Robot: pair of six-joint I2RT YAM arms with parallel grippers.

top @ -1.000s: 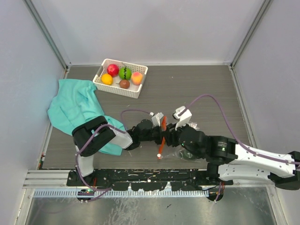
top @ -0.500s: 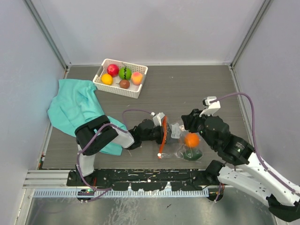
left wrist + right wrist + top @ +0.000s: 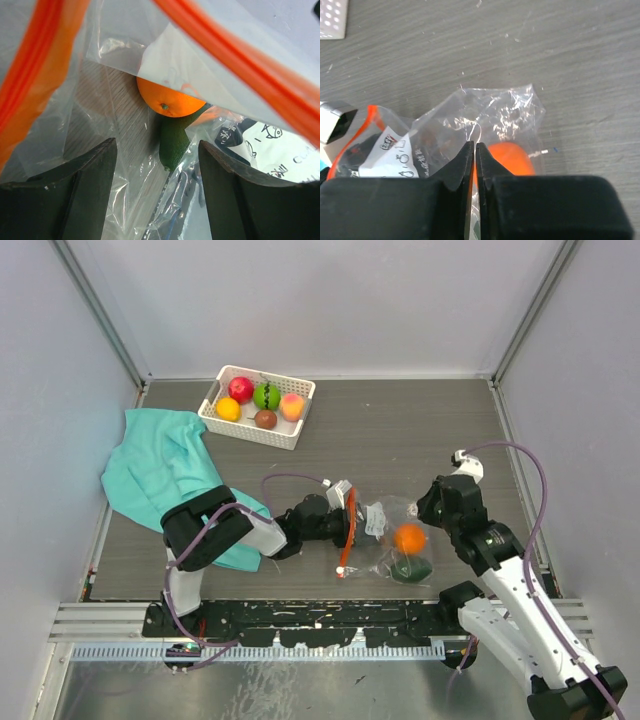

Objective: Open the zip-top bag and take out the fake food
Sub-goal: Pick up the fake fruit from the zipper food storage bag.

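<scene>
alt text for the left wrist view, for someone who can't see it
Looking into the open mouth of a clear crinkly zip-top bag between the left gripper's two spread black fingers. Inside lie a round orange plastic fruit and, just below and against it, a dark green plastic fruit; orange-red zipper strips frame the top.

The left gripper (image 3: 156, 147) stands with its two dark fingers (image 3: 85, 185) held well apart at the mouth of the clear zip-top bag (image 3: 115, 40). The bag's orange-red zipper strip (image 3: 240, 65) runs above on both sides. Inside, a plastic orange (image 3: 167, 100) rests against a dark green fruit (image 3: 175, 142) just below it. A white printed label (image 3: 270, 150) shows at the right, and the wood-grain table (image 3: 100, 115) shows through the plastic.
</scene>
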